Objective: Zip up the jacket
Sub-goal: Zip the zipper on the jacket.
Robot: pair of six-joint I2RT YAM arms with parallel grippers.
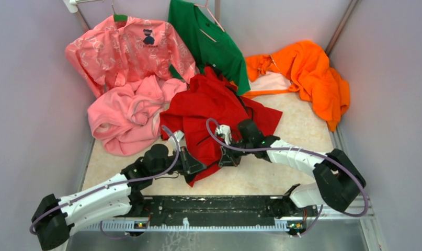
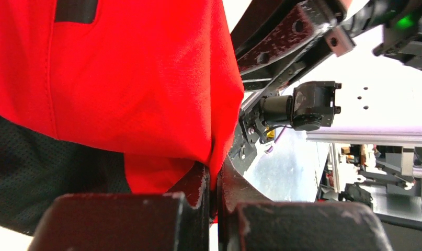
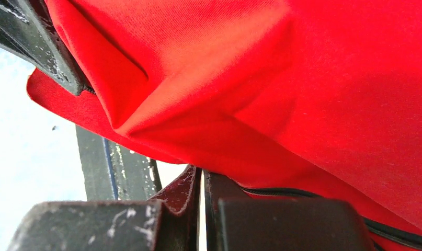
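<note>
The bright red jacket [image 1: 214, 104] lies crumpled in the middle of the table, its lower hem pulled toward the arms. My left gripper [image 1: 195, 166] is shut on a fold of the hem; in the left wrist view the red cloth [image 2: 135, 78] runs down between the fingertips of the left gripper [image 2: 215, 175], with dark mesh lining [image 2: 31, 167] to the left. My right gripper [image 1: 224, 157] sits just right of it at the hem. In the right wrist view the right gripper [image 3: 202, 172] is shut, with a thin bright slit and no cloth between its jaws. The jacket [image 3: 303, 78] drapes above, and its dark zipper [image 3: 303, 192] runs past the right finger.
A pink fleece garment [image 1: 127, 115] lies left of the jacket, touching it. Behind hang a pink patterned shirt [image 1: 130, 49] and a green garment [image 1: 214, 42]. An orange garment [image 1: 313, 73] lies at the back right. Walls close in both sides; the base rail [image 1: 214, 209] runs along the near edge.
</note>
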